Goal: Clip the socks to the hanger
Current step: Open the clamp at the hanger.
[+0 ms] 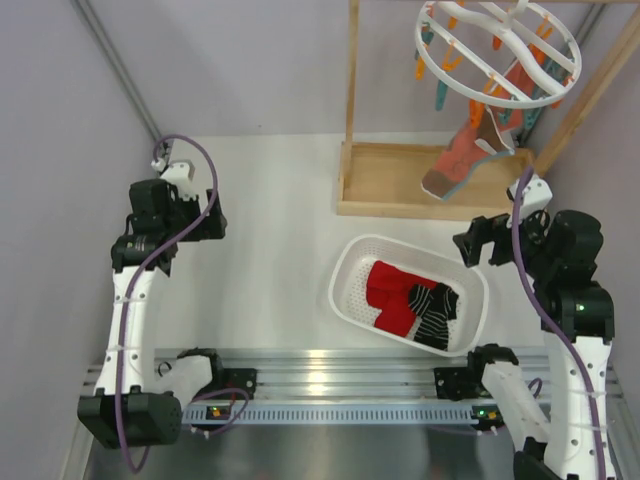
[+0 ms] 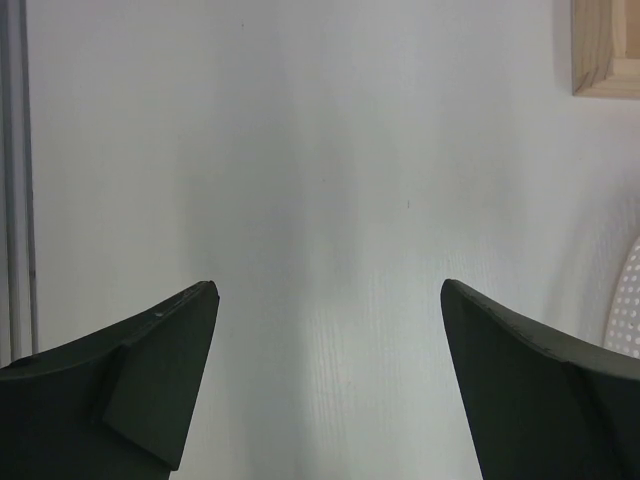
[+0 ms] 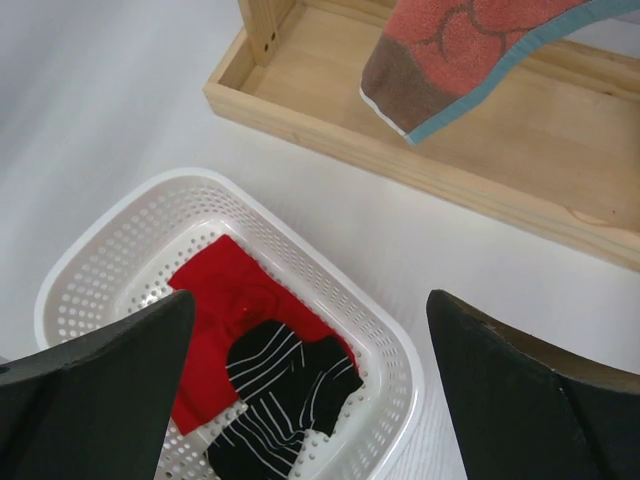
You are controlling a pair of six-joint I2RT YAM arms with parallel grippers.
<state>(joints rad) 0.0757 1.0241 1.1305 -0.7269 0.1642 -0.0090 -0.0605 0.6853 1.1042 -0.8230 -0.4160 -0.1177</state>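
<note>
Top view: socks (image 1: 412,300), red and black-striped, piled in the white perforated basket (image 1: 345,268) on the tabletop (image 1: 270,260), right of centre. Hanger (image 1: 500,50) hangs top right inside the wooden frame (image 1: 390,180), with a salmon-and-teal sock (image 1: 468,160) dangling below it. Left gripper (image 1: 215,215) is well apart to the left. Right gripper (image 1: 472,243) is just beside the basket's far right rim.
Left wrist: jaws spread, nothing between them, tabletop below.
Right wrist: jaws spread, empty, above the basket. Frame tray and salmon sock lie beyond.
</note>
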